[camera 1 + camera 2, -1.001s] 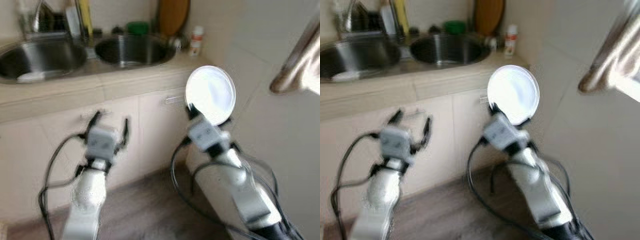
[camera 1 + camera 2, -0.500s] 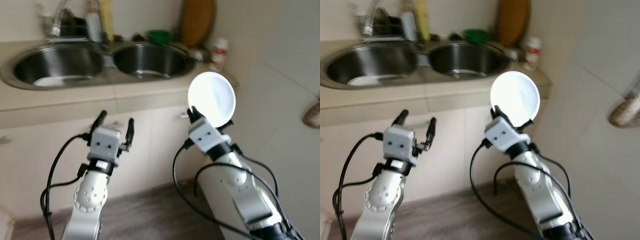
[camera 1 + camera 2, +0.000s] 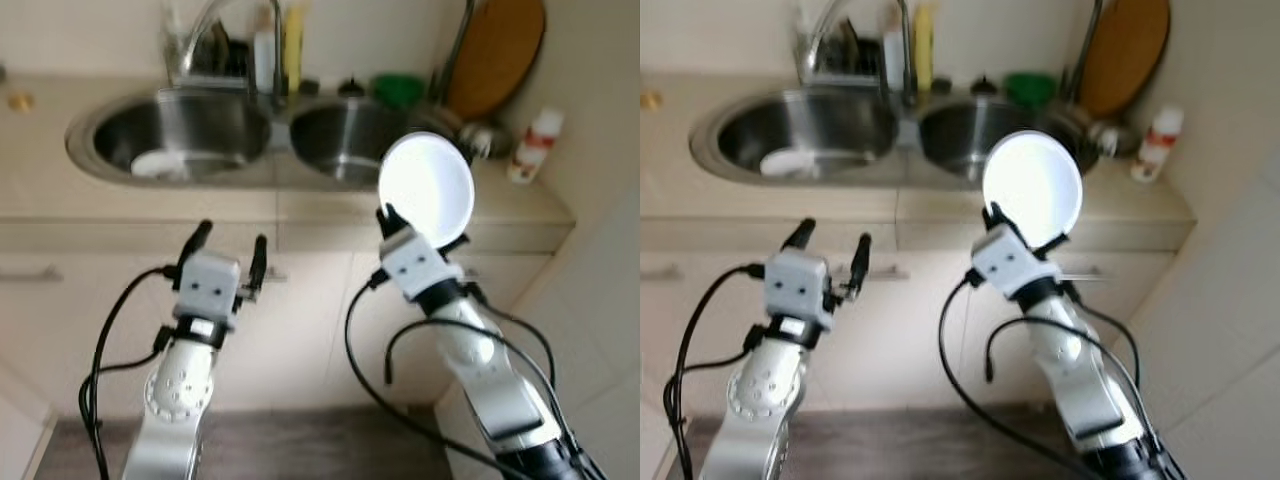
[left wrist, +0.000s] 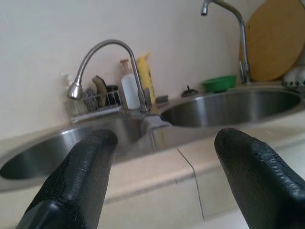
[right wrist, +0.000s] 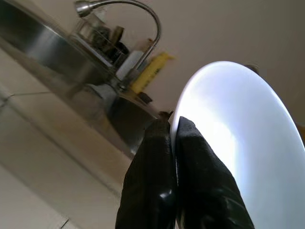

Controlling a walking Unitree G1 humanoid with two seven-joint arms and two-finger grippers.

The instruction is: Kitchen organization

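Head views: right gripper (image 3: 390, 218) raised before the counter edge, black fingers (image 5: 190, 162) pinched tight on the lower rim of a white bowl (image 3: 427, 190), held upright on edge, face toward the camera, in front of the right basin (image 3: 350, 130) of a double steel sink; left gripper (image 3: 228, 245) lifted at similar height below the countertop (image 3: 200, 205), fingers spread wide apart, nothing between them; left basin (image 3: 185, 130) with a pale dish (image 3: 160, 165) lying in its bottom; curved faucet (image 4: 102, 52) between the basins, a white bottle (image 4: 129, 90) and a yellow bottle (image 4: 147, 78) standing just behind it, a small wire rack (image 4: 93, 102) beside them; green bowl (image 3: 398, 88) at the back of the counter near the right basin; round wooden board (image 3: 495, 55) leaning upright against the wall; white bottle with red cap (image 3: 530, 145) on the counter's right end, well apart from the white bowl; beige cabinet doors (image 3: 90, 330) under the counter, dark floor (image 3: 300, 445) below.
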